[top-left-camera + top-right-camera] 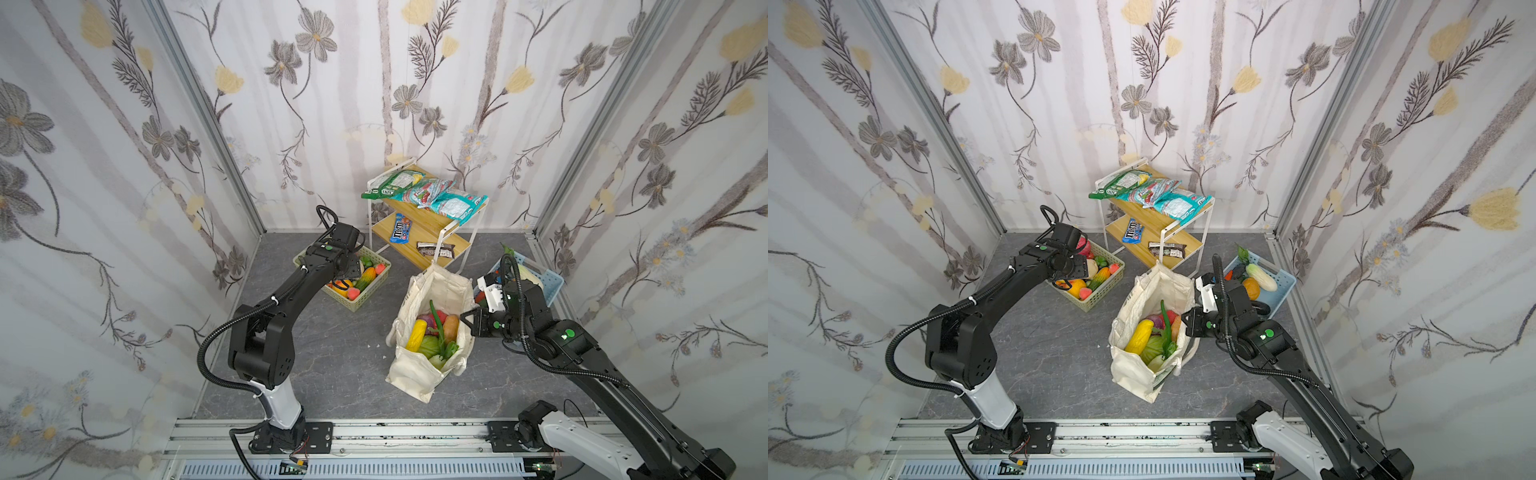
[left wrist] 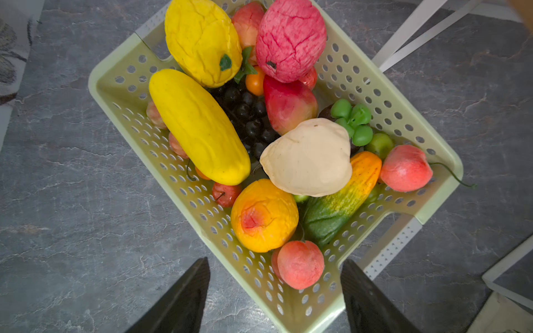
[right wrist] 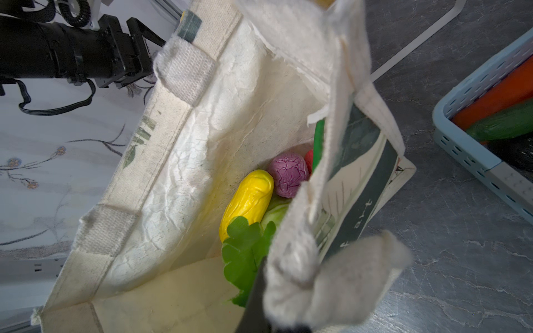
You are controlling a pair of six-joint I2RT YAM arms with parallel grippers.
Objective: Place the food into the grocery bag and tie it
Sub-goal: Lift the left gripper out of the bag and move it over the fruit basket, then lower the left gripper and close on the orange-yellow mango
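The grocery bag (image 1: 411,378) stands open on the grey floor in both top views, its far wall (image 1: 1163,282) upright. Food lies inside it: a yellow corn (image 1: 417,333), a green cabbage (image 1: 429,345) and a purple piece (image 3: 289,178). My right gripper (image 1: 471,318) is at the bag's right rim, shut on its thick white handle (image 3: 346,274). More food fills a pale green basket (image 2: 427,161), including a long yellow fruit (image 2: 199,127) and a peach (image 2: 300,263). My left gripper (image 2: 275,261) hovers open above that basket's near corner, holding nothing.
A white-framed wooden shelf rack (image 1: 419,228) with snack packets and candy bars stands at the back wall. A light blue basket (image 1: 548,286) with vegetables sits behind the right arm. Patterned walls close in on three sides.
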